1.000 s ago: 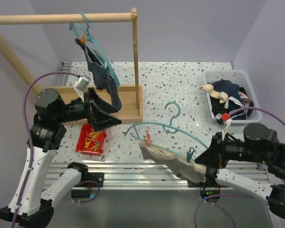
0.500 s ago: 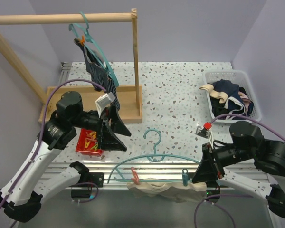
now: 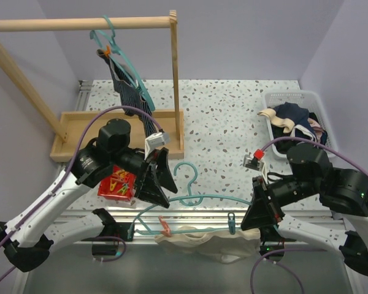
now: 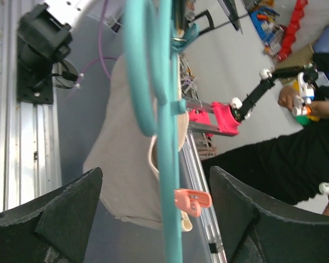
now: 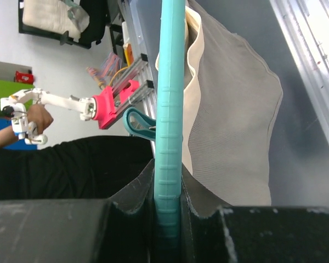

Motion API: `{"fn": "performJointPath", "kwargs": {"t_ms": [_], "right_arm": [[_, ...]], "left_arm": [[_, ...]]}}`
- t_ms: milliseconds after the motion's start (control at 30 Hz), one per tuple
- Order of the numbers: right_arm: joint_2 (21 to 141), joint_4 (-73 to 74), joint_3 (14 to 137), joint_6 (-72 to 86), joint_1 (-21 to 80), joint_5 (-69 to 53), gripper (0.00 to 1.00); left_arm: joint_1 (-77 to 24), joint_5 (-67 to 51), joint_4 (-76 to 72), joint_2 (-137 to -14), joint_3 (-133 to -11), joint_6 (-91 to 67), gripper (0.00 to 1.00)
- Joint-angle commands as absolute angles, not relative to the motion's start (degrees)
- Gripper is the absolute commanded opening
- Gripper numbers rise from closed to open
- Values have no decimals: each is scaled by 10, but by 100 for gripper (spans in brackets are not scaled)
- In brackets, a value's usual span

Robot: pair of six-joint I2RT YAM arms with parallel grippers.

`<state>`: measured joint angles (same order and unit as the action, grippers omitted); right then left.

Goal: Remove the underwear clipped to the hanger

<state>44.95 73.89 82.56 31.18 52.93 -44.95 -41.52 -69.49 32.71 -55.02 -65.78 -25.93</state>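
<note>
The teal hanger (image 3: 214, 200) — clamped in the right gripper (image 3: 257, 214), grey-beige underwear (image 3: 202, 244) pegged beneath — has been swung level over the near edge, and the wide-spread left gripper (image 3: 158, 182) brought astride it for unclipping

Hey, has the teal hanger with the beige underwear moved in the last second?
Yes. The teal hanger has shifted left and toward the near edge, away from the white basket; its beige underwear now hangs past the metal rail.

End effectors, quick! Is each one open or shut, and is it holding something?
Left end effector: open, straddling the teal hanger, not gripping.
Right end effector: shut on the teal hanger.
</note>
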Motion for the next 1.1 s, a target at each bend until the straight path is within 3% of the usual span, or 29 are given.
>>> {"fn": "performJointPath", "kwargs": {"t_ms": [0, 100, 267, 333, 500, 533, 600, 700, 867, 1067], "right_arm": [[456, 703, 853, 294, 531, -442, 0], [460, 701, 846, 291, 531, -430, 0], [467, 690, 838, 289, 531, -425, 0], [469, 689, 842, 287, 531, -416, 0], [474, 692, 843, 287, 531, -388, 0], [475, 693, 845, 287, 531, -366, 12], [475, 705, 847, 292, 530, -324, 59], [474, 729, 862, 313, 530, -198, 98], [455, 763, 886, 384, 531, 58, 98], [444, 797, 893, 458, 531, 233, 98]], "left_arm": [[-440, -736, 336, -547, -677, -251, 81], [-454, -743, 347, -547, -672, -248, 66], [-466, -746, 354, -550, -673, -247, 22], [-468, -745, 358, -551, -674, -245, 12], [-470, -737, 361, -548, -678, -238, 0], [-470, -729, 374, -548, -682, -223, 0], [-471, -680, 428, -555, -703, -193, 0], [-469, -580, 492, -569, -735, -144, 0], [-469, -445, 514, -591, -752, -156, 0], [-469, -241, 487, -601, -777, -224, 0]]}}
